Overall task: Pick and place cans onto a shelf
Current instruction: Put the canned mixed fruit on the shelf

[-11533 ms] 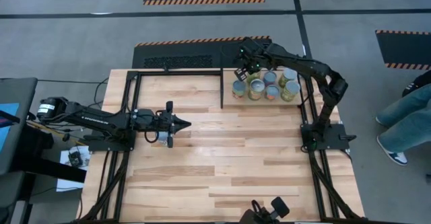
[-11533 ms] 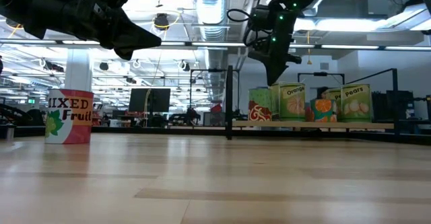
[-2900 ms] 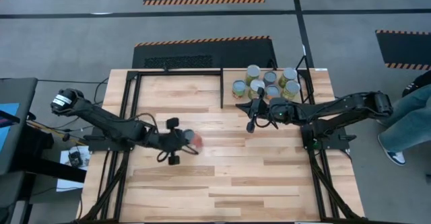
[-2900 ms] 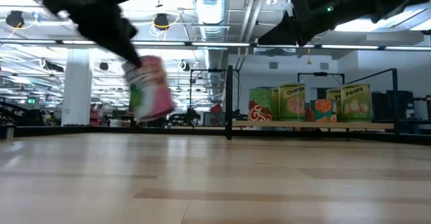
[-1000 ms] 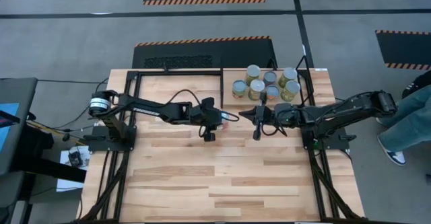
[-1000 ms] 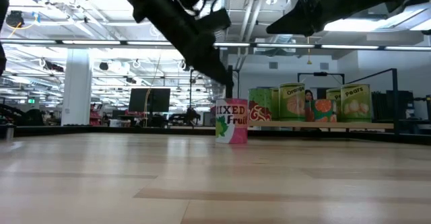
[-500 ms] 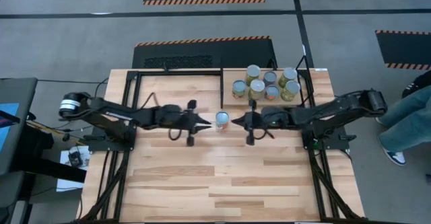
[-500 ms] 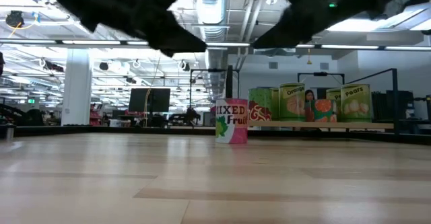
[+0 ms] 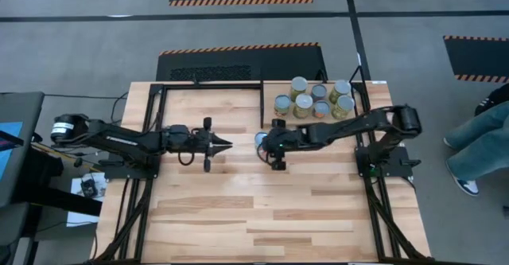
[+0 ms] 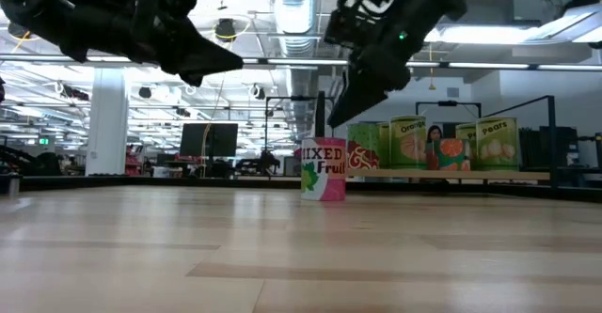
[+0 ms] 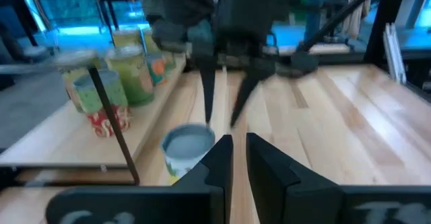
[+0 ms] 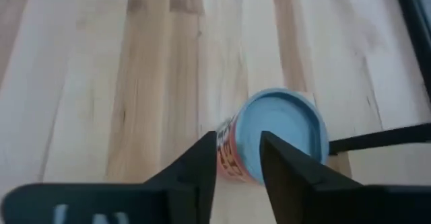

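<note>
High view: overhead, straight down on the whole table (image 9: 278, 209) | Low view: tabletop level, facing the room behind | Left wrist view: close, looking toward the right arm | Right wrist view: close, angled down | All four share the lone can (image 9: 262, 141) (image 10: 323, 169) (image 11: 186, 148) (image 12: 279, 140).

In the high view the lone can (image 9: 262, 141) is half covered by the right claw (image 9: 268, 146), and its label cannot be read there. In the low view the label's first letter is cut off by the can's curve (only "IXED Fruit" shows). The cans on the shelf (image 10: 442, 175) overlap one another, so their count is uncertain. The left wrist view is blurred throughout; the labels of the shelved cans (image 11: 111, 76) cannot be made out. A person (image 9: 477, 142) is cut off by the high view's edge.
</note>
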